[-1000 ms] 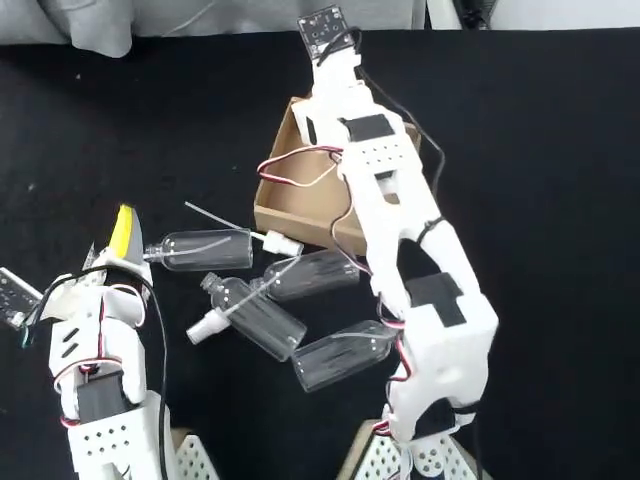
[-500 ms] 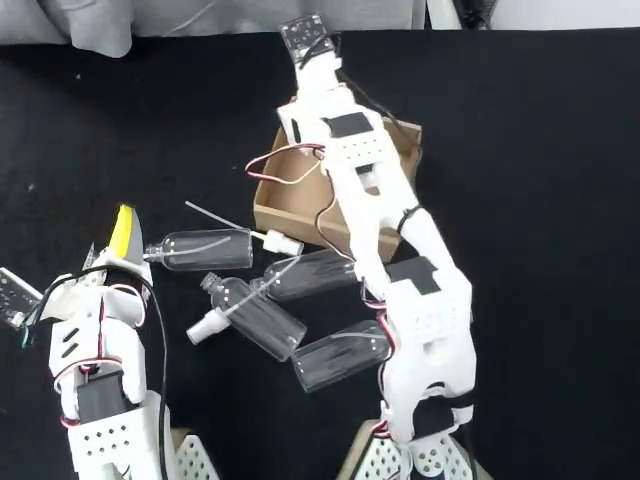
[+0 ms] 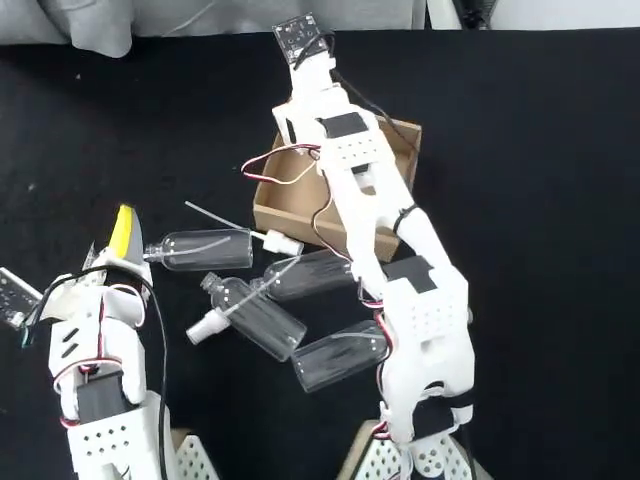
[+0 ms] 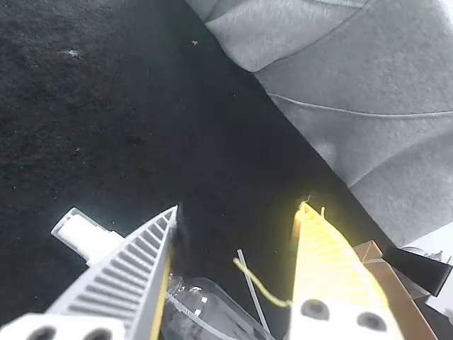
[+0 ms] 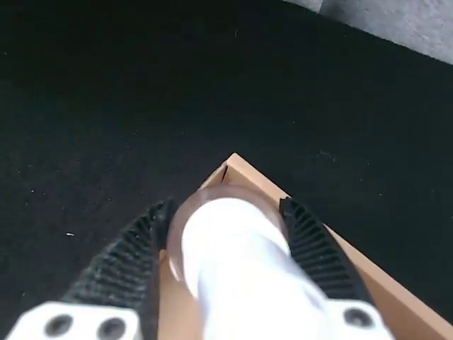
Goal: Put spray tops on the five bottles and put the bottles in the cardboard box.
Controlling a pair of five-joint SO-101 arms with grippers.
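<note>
My right gripper (image 5: 226, 212) is shut on a pale bottle (image 5: 233, 262), held over a corner of the cardboard box (image 5: 283, 195). In the high view that arm reaches over the box (image 3: 290, 215). Several clear bottles lie in front of the box. One (image 3: 205, 250) has a white spray top (image 3: 282, 243) lying by its base, and another (image 3: 260, 318) lies with a spray top (image 3: 205, 327) beside it. My left gripper (image 3: 112, 245) stands open at that first bottle's neck, and the bottle (image 4: 212, 312) sits low between its fingers.
Grey cloth (image 3: 90, 20) lies along the far edge of the black table. Two more clear bottles (image 3: 312, 273) (image 3: 340, 357) lie close to the right arm's base. A thin dip tube (image 3: 215, 220) sticks out above the left bottle.
The right arm has swung a little to the left over the box, still holding the bottle. The left arm and the bottles on the table have not moved.
</note>
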